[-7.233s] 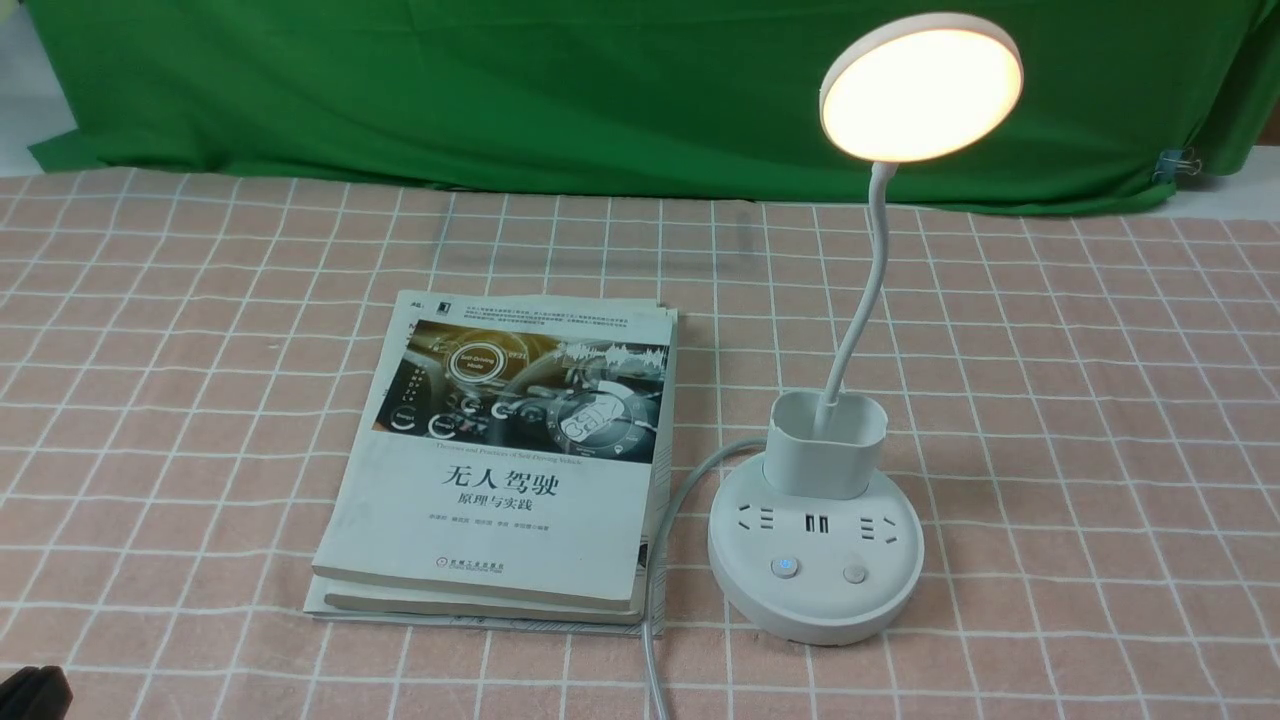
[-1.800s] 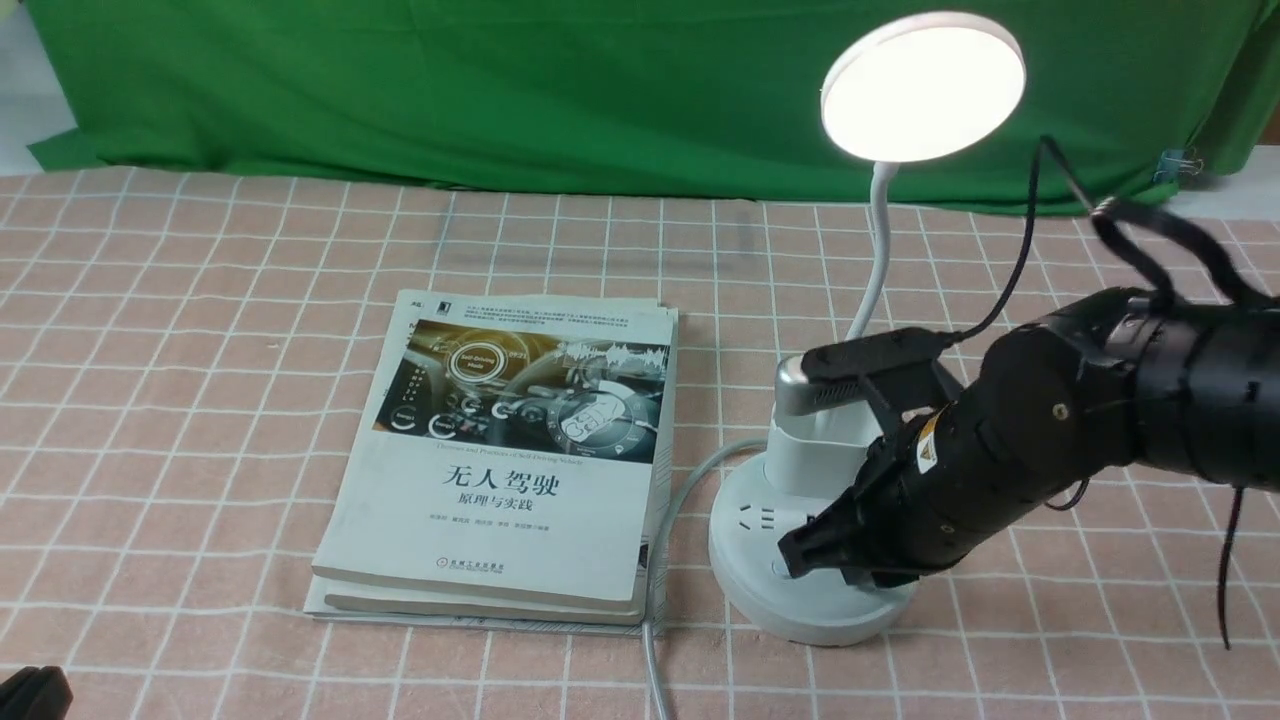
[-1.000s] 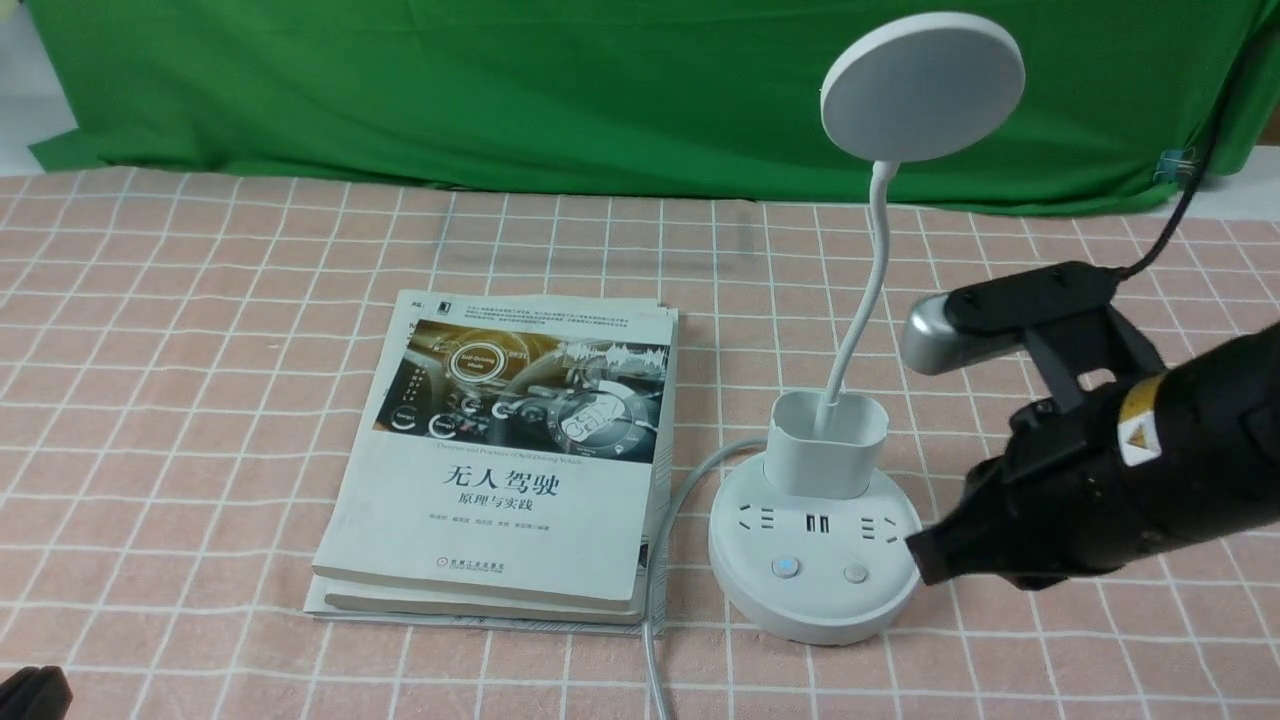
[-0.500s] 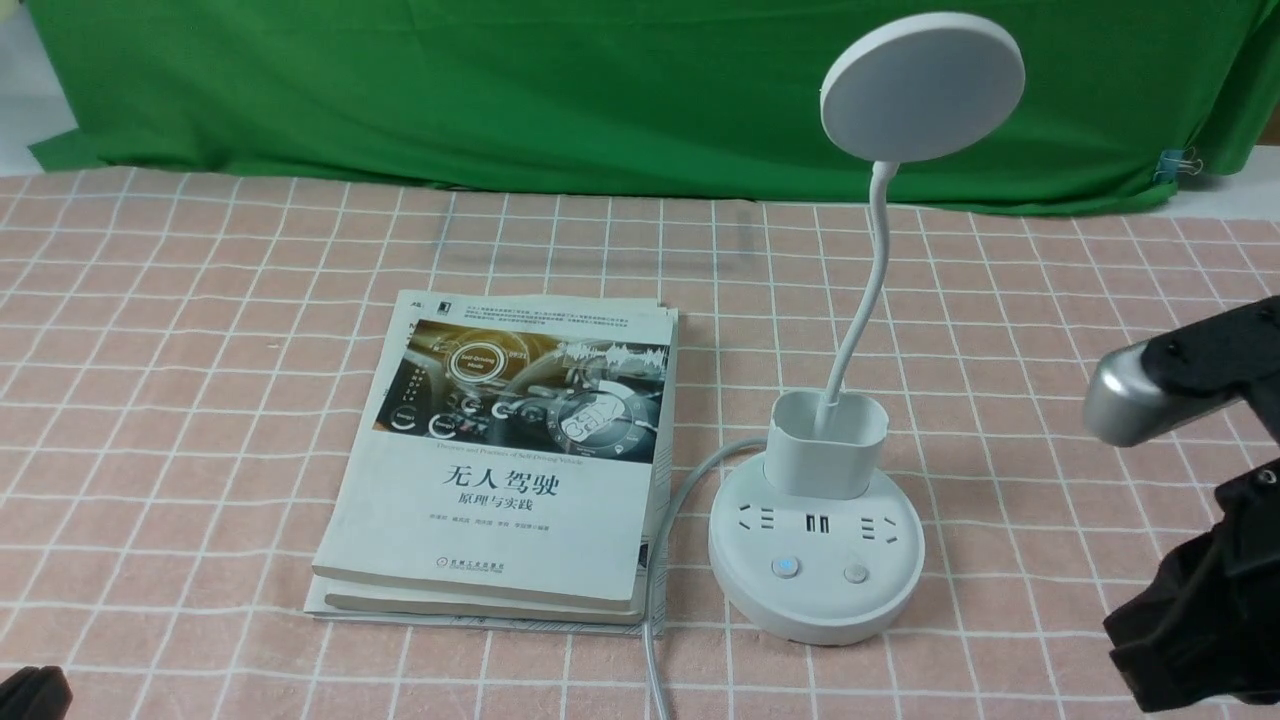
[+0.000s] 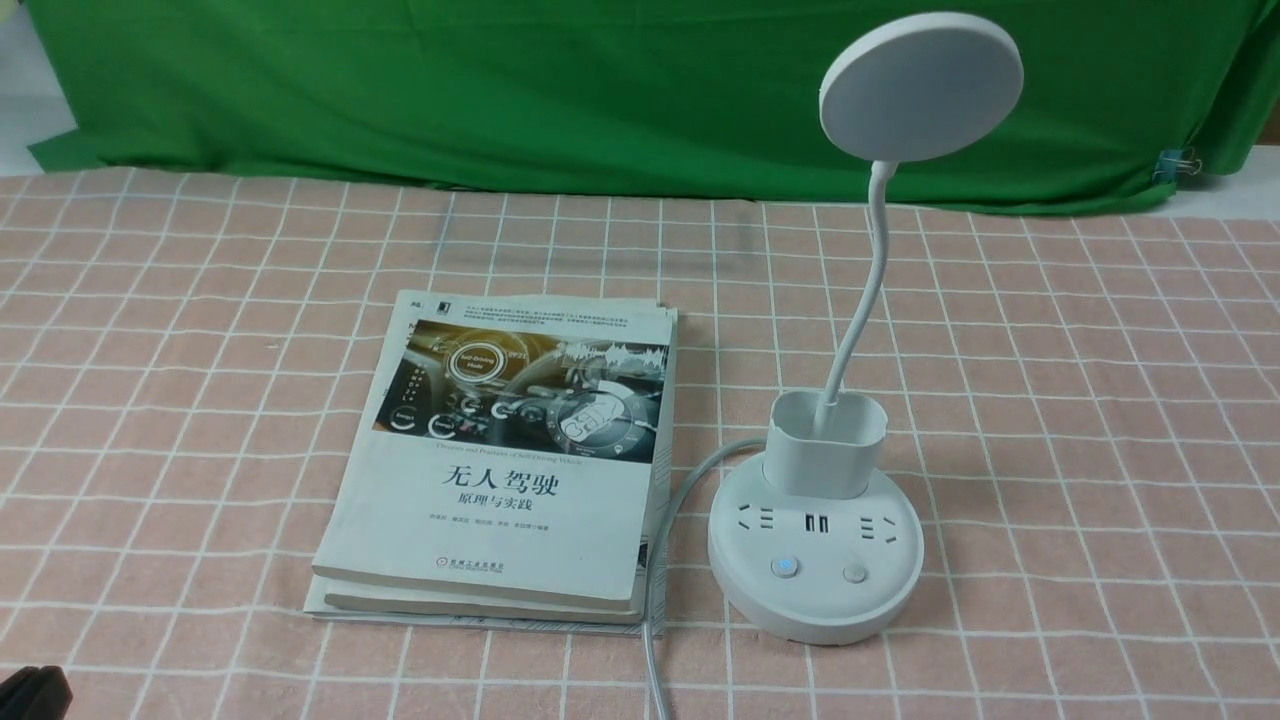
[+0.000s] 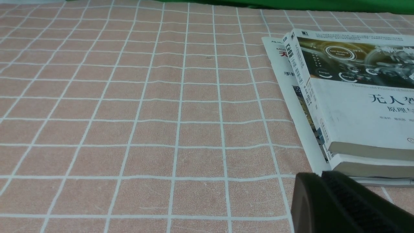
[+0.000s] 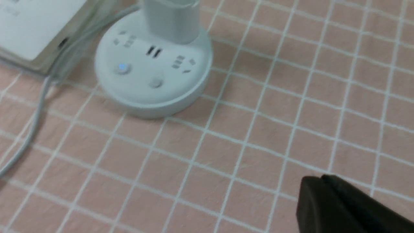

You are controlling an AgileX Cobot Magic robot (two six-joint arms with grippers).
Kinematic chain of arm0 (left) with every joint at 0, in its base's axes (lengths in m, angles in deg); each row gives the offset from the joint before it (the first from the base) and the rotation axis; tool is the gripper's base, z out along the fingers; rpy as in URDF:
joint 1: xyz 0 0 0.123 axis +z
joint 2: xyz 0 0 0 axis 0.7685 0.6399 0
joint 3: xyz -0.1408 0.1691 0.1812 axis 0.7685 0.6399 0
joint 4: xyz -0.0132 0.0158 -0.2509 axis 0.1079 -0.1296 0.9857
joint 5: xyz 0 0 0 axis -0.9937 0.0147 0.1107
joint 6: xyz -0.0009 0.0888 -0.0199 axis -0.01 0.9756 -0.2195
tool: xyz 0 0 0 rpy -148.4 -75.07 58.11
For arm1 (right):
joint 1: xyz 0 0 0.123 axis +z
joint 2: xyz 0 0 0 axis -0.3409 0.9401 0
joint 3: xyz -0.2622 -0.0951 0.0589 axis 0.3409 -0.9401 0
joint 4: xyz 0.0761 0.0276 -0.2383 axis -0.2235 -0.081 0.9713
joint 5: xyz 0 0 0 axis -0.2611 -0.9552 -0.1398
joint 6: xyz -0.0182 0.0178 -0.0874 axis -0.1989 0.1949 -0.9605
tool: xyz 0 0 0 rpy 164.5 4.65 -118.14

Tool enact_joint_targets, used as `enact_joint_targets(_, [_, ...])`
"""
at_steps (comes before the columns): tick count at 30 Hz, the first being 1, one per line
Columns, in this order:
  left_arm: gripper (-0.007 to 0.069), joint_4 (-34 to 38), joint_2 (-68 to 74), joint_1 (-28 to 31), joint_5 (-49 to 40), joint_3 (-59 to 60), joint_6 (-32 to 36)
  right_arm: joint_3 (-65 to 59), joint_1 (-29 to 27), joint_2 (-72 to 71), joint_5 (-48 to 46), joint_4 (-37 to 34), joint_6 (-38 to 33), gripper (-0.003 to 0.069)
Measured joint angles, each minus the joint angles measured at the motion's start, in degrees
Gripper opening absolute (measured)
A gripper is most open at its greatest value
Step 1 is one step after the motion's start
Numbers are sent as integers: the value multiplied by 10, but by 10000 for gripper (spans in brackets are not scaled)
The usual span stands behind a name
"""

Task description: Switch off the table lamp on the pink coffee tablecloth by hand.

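The white table lamp (image 5: 815, 560) stands on the pink coffee tablecloth (image 5: 1100, 400) right of centre. Its round disc head (image 5: 921, 86) is dark, not glowing. One of the two base buttons glows blue (image 5: 785, 568). The base also shows in the right wrist view (image 7: 152, 74). My right gripper (image 7: 318, 181) is shut and empty, off to the lamp's right and out of the front view. My left gripper (image 6: 318, 176) is shut and empty near the books' front left corner; only a black bit of it (image 5: 30, 692) shows at the front view's lower left edge.
Three stacked books (image 5: 510, 460) lie left of the lamp, also in the left wrist view (image 6: 355, 106). The lamp's grey cord (image 5: 655, 560) runs between books and base toward the front edge. A green cloth (image 5: 500, 90) hangs at the back.
The lamp head went from lit to dark. My right arm, which was at the base buttons, pulled away to the right and has left the front view.
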Motion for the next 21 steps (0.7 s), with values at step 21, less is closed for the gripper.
enact_joint_targets(21, [6,-1,0,0,0,0,0,-295,-121,-302,194,0,-14,35])
